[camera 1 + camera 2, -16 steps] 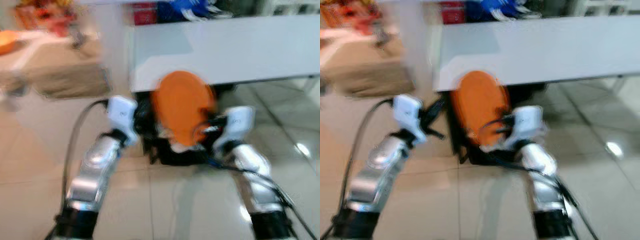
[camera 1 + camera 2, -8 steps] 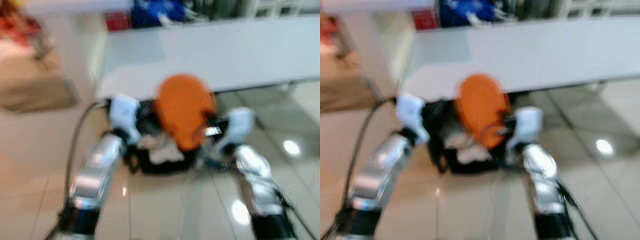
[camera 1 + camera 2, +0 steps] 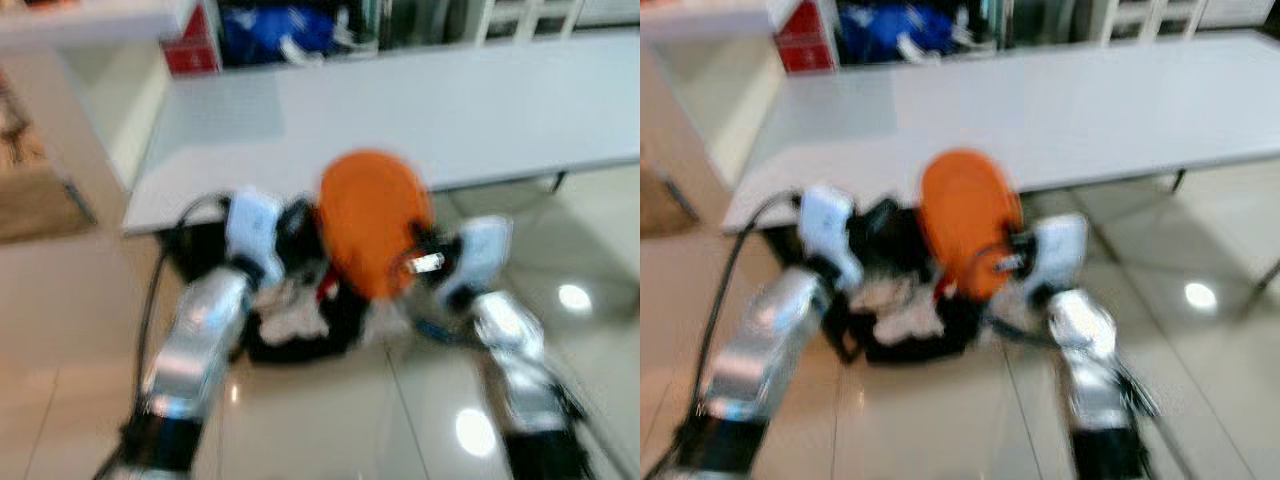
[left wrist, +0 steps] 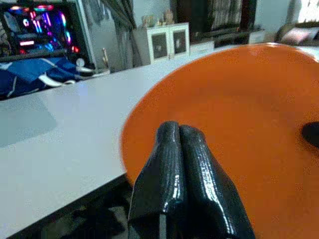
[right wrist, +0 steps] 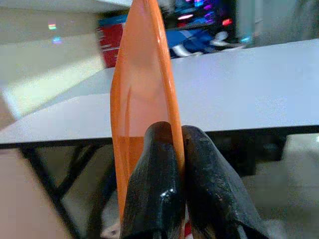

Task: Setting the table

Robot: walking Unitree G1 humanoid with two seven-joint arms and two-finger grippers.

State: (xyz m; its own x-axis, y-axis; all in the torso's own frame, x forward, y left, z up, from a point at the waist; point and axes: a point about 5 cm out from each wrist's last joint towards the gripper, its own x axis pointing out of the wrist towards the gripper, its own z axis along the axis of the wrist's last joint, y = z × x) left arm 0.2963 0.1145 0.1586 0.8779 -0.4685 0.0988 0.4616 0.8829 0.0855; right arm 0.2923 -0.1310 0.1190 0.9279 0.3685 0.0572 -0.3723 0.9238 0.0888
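An orange plate [image 3: 372, 220] is held up on edge in front of me, just before the near edge of a long white table [image 3: 420, 110]. My right gripper [image 5: 179, 164] is shut on the plate's rim [image 5: 142, 89], one finger on each face. My left gripper [image 4: 179, 149] is shut with its fingers pressed together and nothing between them, close beside the plate's broad face [image 4: 239, 124]. In the eye views both arms are raised, the left gripper [image 3: 300, 235] left of the plate and the right gripper [image 3: 415, 262] at its lower right edge.
A dark heap with white and red bits [image 3: 300, 320] lies on the glossy tiled floor under the table's near edge. A red box [image 3: 190, 50] and blue items [image 3: 270, 25] stand beyond the table. A pale cabinet [image 3: 110, 95] is at the left. A table leg [image 3: 555, 182] shows at right.
The whole view has swung, so the table's left corner now sits further left and more of the tabletop shows. The plate stays in the right gripper, same pose.
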